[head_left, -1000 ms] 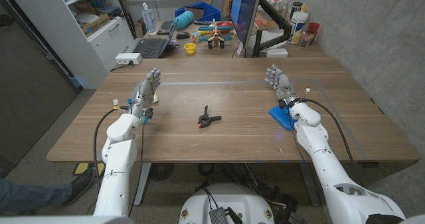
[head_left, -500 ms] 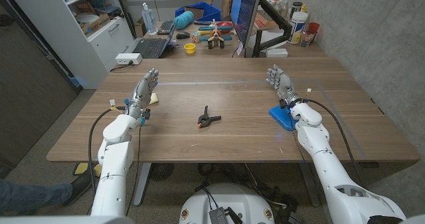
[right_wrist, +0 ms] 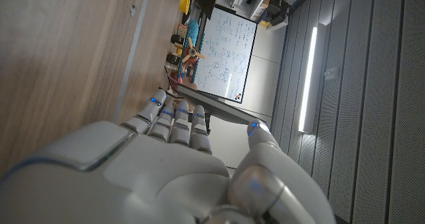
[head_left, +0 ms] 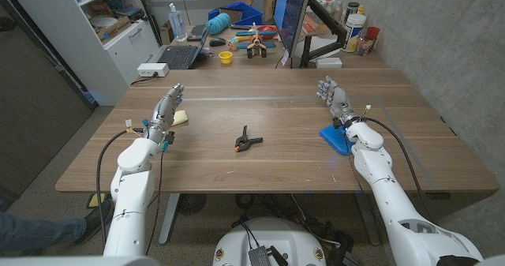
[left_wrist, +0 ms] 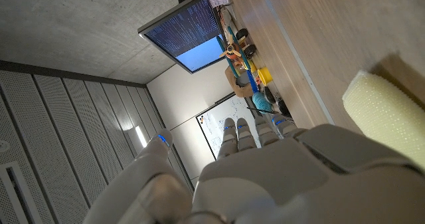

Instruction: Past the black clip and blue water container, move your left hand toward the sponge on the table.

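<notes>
A pale yellow sponge (head_left: 181, 118) lies on the table at the left, and my left hand (head_left: 164, 110) stands right beside it on its outer side, fingers straight and holding nothing. The left wrist view shows the sponge (left_wrist: 387, 115) close by my left hand (left_wrist: 265, 177). A black clip (head_left: 247, 139) with orange tips lies at the table's middle. The blue water container (head_left: 334, 138) sits at the right, partly hidden by my right forearm. My right hand (head_left: 331, 96) hovers open just beyond it, also seen as my right hand (right_wrist: 159, 157) from its wrist.
The far side of the wooden table (head_left: 276, 167) borders a cluttered desk with a laptop (head_left: 178, 56), a monitor (head_left: 292, 13), a yellow cup (head_left: 226, 58) and bottles (head_left: 357, 21). A concrete wall runs along the right.
My left hand has slid outward to the left, uncovering the sponge it was partly hiding. My right arm has stayed put.
</notes>
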`<control>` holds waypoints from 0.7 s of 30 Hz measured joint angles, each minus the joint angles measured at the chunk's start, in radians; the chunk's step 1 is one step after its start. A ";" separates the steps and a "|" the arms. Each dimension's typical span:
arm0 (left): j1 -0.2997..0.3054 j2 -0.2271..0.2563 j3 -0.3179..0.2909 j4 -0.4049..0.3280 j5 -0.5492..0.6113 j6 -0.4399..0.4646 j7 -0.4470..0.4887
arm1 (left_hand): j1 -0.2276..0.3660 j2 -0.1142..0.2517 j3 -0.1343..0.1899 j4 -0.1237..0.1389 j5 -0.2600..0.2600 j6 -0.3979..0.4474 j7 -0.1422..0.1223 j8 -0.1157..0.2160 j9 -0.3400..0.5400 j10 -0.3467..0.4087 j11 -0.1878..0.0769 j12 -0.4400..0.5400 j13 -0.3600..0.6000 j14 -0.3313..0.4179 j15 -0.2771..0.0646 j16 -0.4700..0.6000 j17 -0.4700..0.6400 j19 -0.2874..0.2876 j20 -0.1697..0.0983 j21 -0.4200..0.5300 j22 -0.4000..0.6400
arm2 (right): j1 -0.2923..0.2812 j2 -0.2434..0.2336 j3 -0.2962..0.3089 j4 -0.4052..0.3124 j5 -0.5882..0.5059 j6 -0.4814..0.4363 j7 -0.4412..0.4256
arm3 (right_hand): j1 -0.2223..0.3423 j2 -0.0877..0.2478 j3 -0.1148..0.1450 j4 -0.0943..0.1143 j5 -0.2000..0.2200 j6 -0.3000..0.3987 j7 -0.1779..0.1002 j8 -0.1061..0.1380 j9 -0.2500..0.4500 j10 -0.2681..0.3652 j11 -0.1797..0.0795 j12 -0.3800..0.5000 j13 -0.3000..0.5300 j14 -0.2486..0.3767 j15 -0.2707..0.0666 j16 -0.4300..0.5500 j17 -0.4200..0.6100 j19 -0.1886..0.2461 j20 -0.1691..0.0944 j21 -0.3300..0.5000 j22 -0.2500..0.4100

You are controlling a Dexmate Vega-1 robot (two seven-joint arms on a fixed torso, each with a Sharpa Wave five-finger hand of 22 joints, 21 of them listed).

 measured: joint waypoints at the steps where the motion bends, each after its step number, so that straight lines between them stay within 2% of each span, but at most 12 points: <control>1: 0.001 0.001 -0.002 -0.002 0.003 -0.001 0.002 | 0.001 -0.001 -0.003 -0.003 0.000 0.000 0.000 0.000 0.000 0.000 0.000 0.000 0.000 0.000 0.000 0.000 0.000 0.000 0.000 0.000 0.000 | 0.002 0.000 0.000 0.003 0.000 0.002 0.001 | 0.000 0.000 0.000 0.000 0.000 0.000 0.000 0.000 0.000 0.000 0.000 0.000 0.000 0.000 0.000 0.000 0.000 0.004 0.004 0.000 0.000; 18: 0.013 0.009 -0.030 -0.009 0.025 -0.023 0.029 | 0.015 0.004 0.000 -0.008 0.000 0.009 -0.002 0.000 0.000 0.009 -0.005 0.000 0.000 0.013 -0.001 0.000 0.000 0.006 0.005 -0.011 0.000 | 0.030 0.010 -0.002 0.043 -0.004 0.017 0.005 | 0.000 0.000 0.000 0.000 0.000 0.000 0.000 0.000 0.000 0.000 0.000 0.000 0.000 0.000 0.000 0.000 0.000 0.005 0.005 -0.008 0.000; 21: 0.015 0.013 -0.033 -0.012 0.035 -0.024 0.035 | 0.018 0.008 0.000 -0.016 0.000 0.014 -0.007 0.000 0.000 0.009 -0.005 0.000 0.000 0.013 -0.001 0.000 0.000 0.006 0.005 -0.011 0.000 | 0.032 0.011 -0.002 0.047 -0.006 0.020 0.006 | 0.000 0.000 0.000 0.000 0.000 0.000 0.000 0.000 0.000 0.005 0.005 0.000 0.000 0.000 0.000 0.000 0.000 0.005 0.005 -0.008 0.000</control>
